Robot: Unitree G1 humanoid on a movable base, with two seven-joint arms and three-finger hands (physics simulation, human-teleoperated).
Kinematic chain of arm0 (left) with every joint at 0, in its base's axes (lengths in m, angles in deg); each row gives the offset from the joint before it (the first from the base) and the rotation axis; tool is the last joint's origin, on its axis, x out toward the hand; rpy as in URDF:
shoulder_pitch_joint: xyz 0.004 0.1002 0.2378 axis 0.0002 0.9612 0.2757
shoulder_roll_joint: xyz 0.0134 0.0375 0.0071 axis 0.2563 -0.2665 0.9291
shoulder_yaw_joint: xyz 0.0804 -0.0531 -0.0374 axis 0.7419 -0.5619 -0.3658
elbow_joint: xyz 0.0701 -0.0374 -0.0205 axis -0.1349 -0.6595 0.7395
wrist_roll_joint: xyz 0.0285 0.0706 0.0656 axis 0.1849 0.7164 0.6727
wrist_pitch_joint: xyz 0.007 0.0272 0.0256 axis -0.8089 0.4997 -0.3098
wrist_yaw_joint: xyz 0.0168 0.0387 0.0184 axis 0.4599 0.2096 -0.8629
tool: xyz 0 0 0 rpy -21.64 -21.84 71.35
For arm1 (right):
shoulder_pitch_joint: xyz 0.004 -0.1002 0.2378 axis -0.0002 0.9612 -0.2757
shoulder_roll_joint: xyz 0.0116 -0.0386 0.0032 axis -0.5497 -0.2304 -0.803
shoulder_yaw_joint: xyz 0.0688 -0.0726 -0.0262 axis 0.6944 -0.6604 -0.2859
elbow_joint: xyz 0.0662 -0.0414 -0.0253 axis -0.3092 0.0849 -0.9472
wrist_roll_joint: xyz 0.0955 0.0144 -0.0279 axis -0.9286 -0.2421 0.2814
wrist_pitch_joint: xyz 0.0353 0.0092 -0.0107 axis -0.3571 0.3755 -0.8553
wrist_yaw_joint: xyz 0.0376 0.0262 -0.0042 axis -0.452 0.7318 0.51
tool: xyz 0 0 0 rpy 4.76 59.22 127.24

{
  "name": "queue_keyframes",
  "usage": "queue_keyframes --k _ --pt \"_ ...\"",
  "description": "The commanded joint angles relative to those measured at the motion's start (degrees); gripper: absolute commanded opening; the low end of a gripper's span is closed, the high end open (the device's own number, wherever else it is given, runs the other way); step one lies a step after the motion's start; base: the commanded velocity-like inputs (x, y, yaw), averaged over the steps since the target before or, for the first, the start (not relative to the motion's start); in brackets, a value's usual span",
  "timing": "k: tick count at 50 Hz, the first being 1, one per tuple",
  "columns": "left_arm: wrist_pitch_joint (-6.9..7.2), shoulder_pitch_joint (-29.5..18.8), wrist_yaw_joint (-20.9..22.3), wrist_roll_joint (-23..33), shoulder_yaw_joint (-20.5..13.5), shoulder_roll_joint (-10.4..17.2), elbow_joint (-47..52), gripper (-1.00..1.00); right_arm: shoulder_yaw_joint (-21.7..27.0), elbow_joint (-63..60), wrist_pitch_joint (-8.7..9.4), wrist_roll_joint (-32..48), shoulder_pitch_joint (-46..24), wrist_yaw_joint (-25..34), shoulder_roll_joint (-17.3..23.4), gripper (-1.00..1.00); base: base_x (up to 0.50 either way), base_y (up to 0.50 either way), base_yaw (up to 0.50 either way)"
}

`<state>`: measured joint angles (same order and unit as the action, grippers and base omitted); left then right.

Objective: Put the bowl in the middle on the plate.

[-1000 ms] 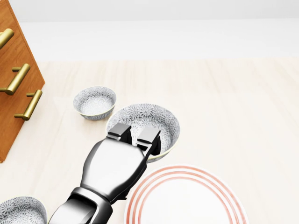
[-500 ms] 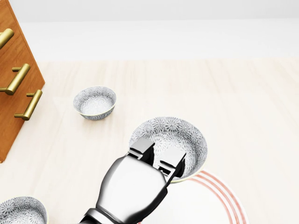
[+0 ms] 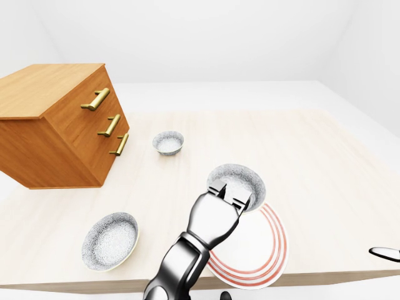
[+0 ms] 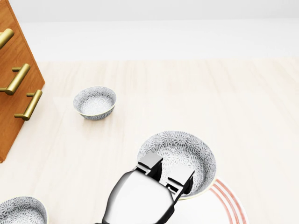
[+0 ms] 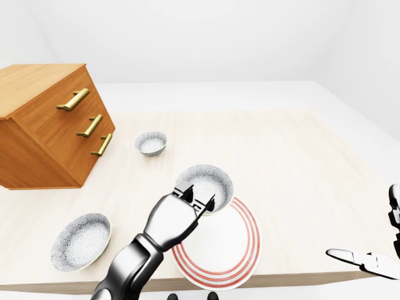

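Head view shows your left hand (image 4: 166,176) pinching the near edge of the middle bowl (image 4: 180,151). Two fingers (image 4: 150,165) hook inside the rim, and they look apart, with a gap between them. The bowl is over the top left edge of the plate (image 5: 244,253), not over its middle. I cannot tell if the bowl touches the plate or is just above it.

Your right hand (image 5: 374,261) is at the right side of the right-eye view, well apart from everything. I cannot tell if its fingers are apart or together.

Be careful. You hold the bowl by one side only, so it could tip or slip out of your fingers. If you let go here, I think the bowl would land half on the plate's rim and sit crooked, or slide off onto the table (image 3: 312,150). If you go too low, the bowl could bump the plate and push it toward the table's near edge, which is close. The small bowl (image 4: 95,101) and the big bowl (image 3: 110,240) are well away, so they should be safe.
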<state>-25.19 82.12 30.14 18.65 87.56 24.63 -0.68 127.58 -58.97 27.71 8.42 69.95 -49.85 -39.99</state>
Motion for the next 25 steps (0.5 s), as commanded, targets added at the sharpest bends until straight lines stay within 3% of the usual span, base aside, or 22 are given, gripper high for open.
queue_keyframes --k 1,6,16,25 --pt "0.0 1.38 -2.64 2.84 1.19 0.91 -0.91 -1.0 0.03 0.04 0.0 0.23 0.03 0.26 -0.07 1.0 0.0 0.0 0.0" --pt "0.0 2.73 0.07 2.79 2.56 1.27 -0.76 -1.0 -0.02 0.55 0.0 0.27 -0.09 0.04 -0.12 1.0 0.0 0.0 0.0" --pt "0.0 2.05 -1.35 2.66 2.06 1.72 -2.11 -1.0 -0.12 -0.29 0.0 0.57 0.09 0.22 -0.24 1.0 0.0 0.0 0.0" --pt "0.0 2.84 -1.89 3.11 3.64 2.22 -3.62 -1.0 -0.02 -0.3 0.0 0.55 0.19 0.41 -0.25 1.0 0.0 0.0 0.0"
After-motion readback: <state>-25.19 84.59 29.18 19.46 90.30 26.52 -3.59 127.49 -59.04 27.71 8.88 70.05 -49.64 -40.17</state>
